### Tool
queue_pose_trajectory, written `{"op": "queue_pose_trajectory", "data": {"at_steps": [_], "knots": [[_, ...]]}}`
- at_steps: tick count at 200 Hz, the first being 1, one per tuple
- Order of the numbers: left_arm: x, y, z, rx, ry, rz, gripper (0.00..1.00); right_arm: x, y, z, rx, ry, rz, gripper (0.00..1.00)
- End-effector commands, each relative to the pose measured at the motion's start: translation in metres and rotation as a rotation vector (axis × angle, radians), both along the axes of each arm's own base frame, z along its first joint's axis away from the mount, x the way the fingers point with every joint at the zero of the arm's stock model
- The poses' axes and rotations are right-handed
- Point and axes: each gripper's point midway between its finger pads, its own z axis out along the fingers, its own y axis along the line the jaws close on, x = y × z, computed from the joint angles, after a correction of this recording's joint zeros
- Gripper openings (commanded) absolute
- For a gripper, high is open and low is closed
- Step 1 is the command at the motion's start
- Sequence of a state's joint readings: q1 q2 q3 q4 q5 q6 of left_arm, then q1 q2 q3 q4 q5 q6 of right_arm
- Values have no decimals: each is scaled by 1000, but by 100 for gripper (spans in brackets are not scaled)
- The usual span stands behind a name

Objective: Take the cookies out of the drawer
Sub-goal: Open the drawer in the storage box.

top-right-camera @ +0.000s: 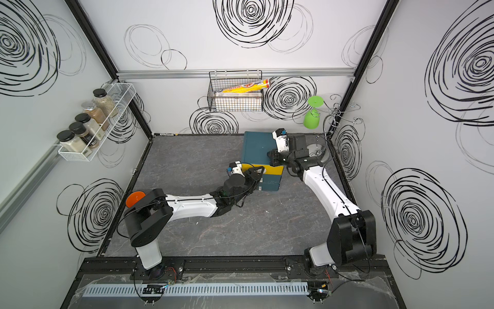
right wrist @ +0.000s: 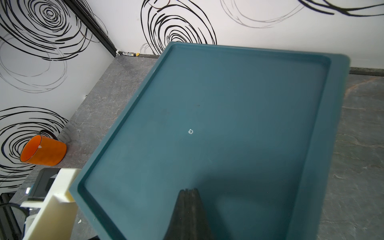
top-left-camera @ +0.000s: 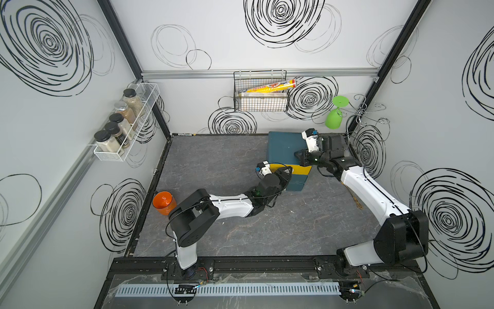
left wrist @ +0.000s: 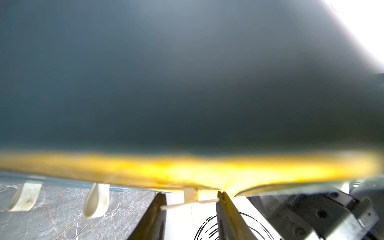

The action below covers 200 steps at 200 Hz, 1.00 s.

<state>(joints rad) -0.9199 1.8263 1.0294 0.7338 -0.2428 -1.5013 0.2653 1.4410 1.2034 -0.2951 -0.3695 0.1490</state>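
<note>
Pulling is where this can go wrong. My left gripper [left wrist: 191, 199] sits at the front of the drawer unit [top-left-camera: 280, 144], jaws apart on either side of the small white pull [left wrist: 189, 192] on the yellow drawer front [top-left-camera: 302, 169]. Whether the pads already pinch it I cannot tell. That pull is small and thin, so I judge a shallow bite could slip off. A skewed tug could jam the drawer or drag the whole unit forward. Against that, my right gripper [right wrist: 188, 190] is closed on nothing, tips down on the unit's recessed top. If it lifts or skids, the unit may slide or tip.

Containers next. In front of the unit and off to its left, the orange cup [top-left-camera: 164, 203] shows nothing inside. The yellow drawer is closed and no cookies show in any view, so I take them to be inside it. Behind and above the unit, the wire basket [top-left-camera: 235, 91] holds a yellow roll box [top-left-camera: 270, 87] with a pale box under it. Far to the unit's left, the wall rack [top-left-camera: 109, 156] holds five lidded jars [top-left-camera: 117, 128].
</note>
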Motion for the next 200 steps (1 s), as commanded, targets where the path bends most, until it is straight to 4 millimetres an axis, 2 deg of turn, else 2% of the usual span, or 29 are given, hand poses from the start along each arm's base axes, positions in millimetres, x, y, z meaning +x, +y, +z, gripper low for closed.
{"op": "queue_pose_trajectory", "data": {"at_steps": [1,15,49,91,169,200], "knots": [[4,0,8,-21,-42,-11,33,-11,-3,-38,-43,122,-5,0],[1,-1,9,-26,-43,-24,30,-11,-3,-37,-43,120,-5,0],[-18,-3,9,-37,-51,-58,29,-8,-5,-35,-50,118,-14,0],[-46,-1,-7,-52,-27,-89,29,-7,-5,-37,-54,120,-17,0],[-99,10,-21,-55,-21,-118,31,-5,-7,-39,-65,128,-25,0],[-106,4,-28,-49,-14,-135,31,-5,-6,-39,-65,135,-26,0]]}}
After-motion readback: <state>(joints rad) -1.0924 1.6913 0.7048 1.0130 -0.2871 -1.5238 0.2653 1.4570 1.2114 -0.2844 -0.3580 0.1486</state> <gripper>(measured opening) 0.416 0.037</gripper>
